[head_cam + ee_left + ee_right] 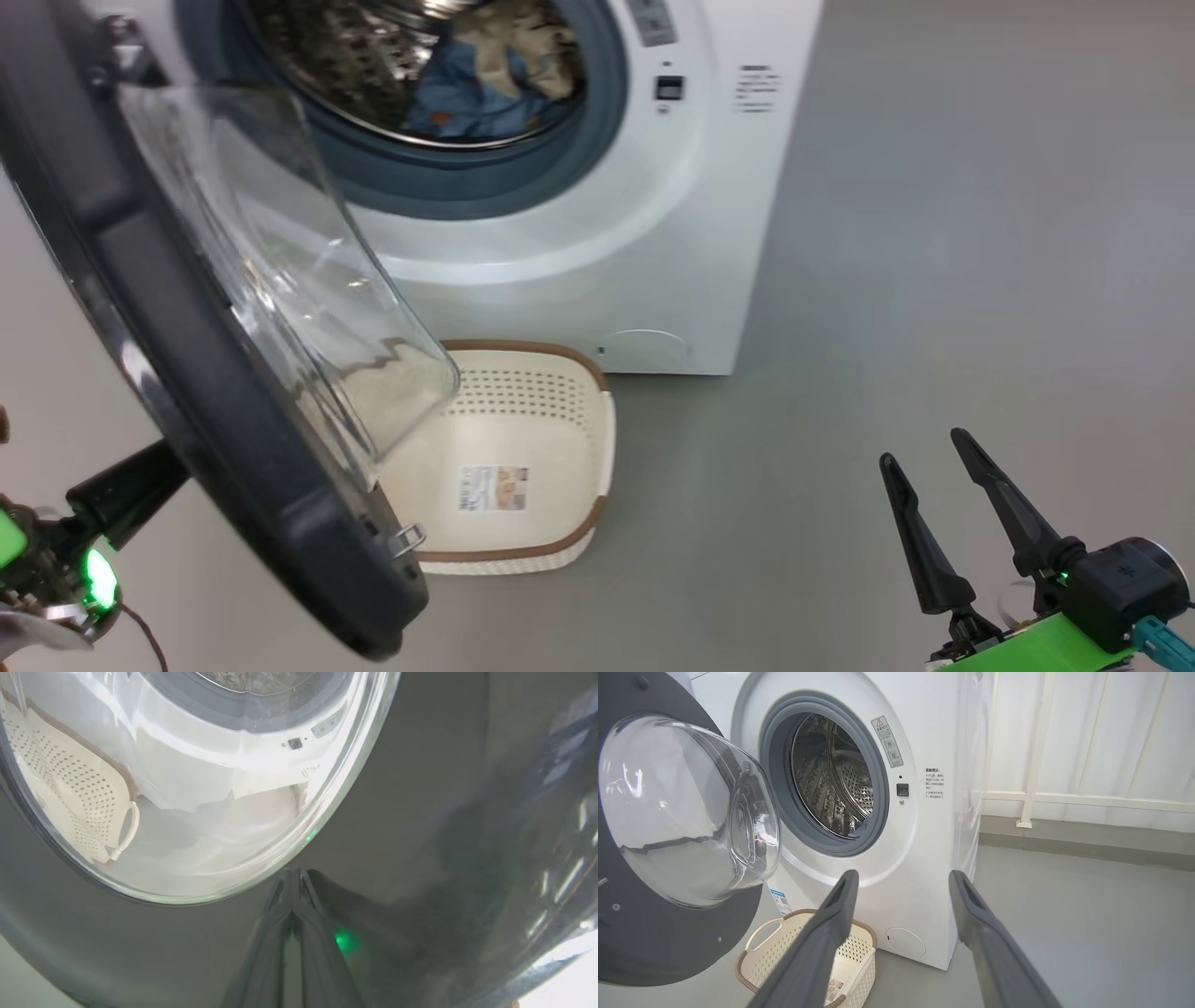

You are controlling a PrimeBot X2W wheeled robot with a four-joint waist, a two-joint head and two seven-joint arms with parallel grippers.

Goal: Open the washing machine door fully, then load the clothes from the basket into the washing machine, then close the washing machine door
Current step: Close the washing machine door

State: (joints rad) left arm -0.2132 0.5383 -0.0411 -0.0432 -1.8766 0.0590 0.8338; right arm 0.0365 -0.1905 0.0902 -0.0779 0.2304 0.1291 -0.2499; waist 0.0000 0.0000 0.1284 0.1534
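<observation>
The washing machine (597,280) stands with its door (187,373) swung out to the left, glass bowl (280,261) facing the drum. Blue and cream clothes (485,84) lie inside the drum. The cream basket (541,392) sits on the floor before the machine, nothing in it but its label. My left gripper (293,872) is shut, tips against the door's black outer rim (420,835) just below the window, holding nothing. My right gripper (922,446) hangs open at the lower right, apart from everything; its wrist view shows the door (644,942), the basket (773,949) and the machine (924,858).
Bare grey floor (934,280) spreads right of the machine. A white railing and curtain-like wall (1087,765) stand behind it in the right wrist view. The basket lies partly under the open door's swing.
</observation>
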